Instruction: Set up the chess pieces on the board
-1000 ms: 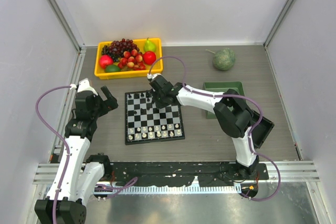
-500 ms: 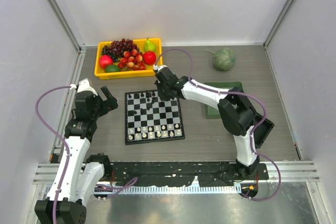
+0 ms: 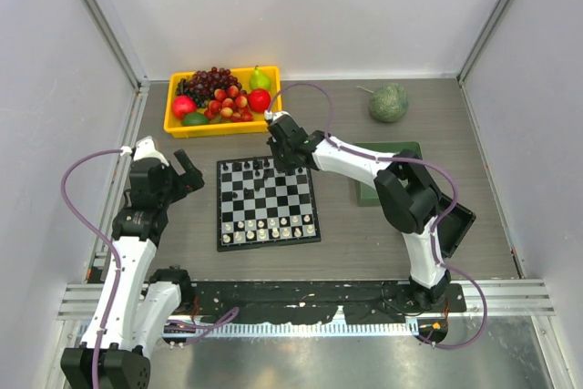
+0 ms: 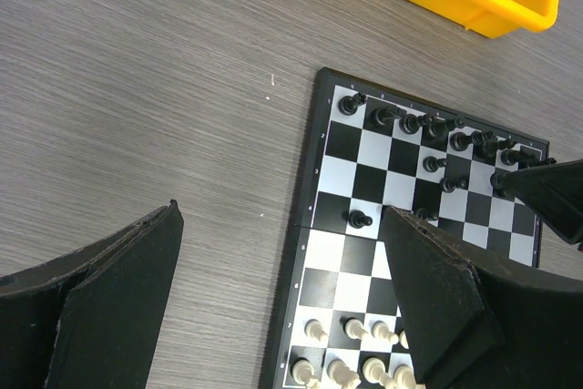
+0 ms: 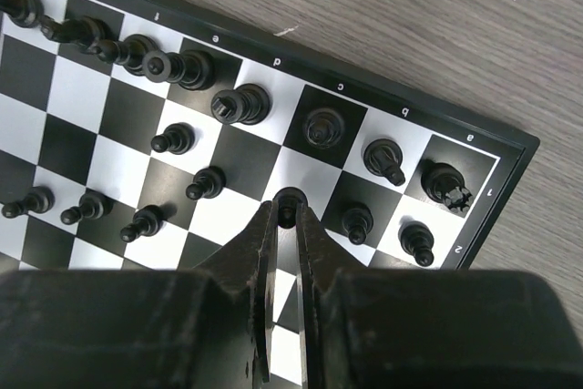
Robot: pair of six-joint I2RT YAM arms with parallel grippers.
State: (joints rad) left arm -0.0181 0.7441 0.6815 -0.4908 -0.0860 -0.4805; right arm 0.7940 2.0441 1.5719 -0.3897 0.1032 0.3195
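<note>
The board (image 3: pixel 265 199) lies between the arms, with cream-white chess pieces (image 3: pixel 269 227) in its two near rows and black chess pieces (image 3: pixel 248 168) along its far rows. My right gripper (image 3: pixel 276 163) is at the far right part of the board. In the right wrist view, my right gripper (image 5: pixel 288 213) is shut on a black pawn (image 5: pixel 290 199) over a white square, beside the other black pawns. My left gripper (image 3: pixel 188 173) is left of the board, wide open and holding nothing. The left wrist view shows the board's left edge, near a lone black pawn (image 4: pixel 362 219).
A yellow tray (image 3: pixel 178 125) of fruit stands just beyond the board, close to the right wrist. A green tray (image 3: pixel 404 149) lies to the right, partly under the right arm. A round green fruit (image 3: pixel 389 103) sits at the back right.
My right gripper, still shut, has moved from over the board's middle towards its far right edge and has barely shifted since half a second ago. The left arm has not moved.
</note>
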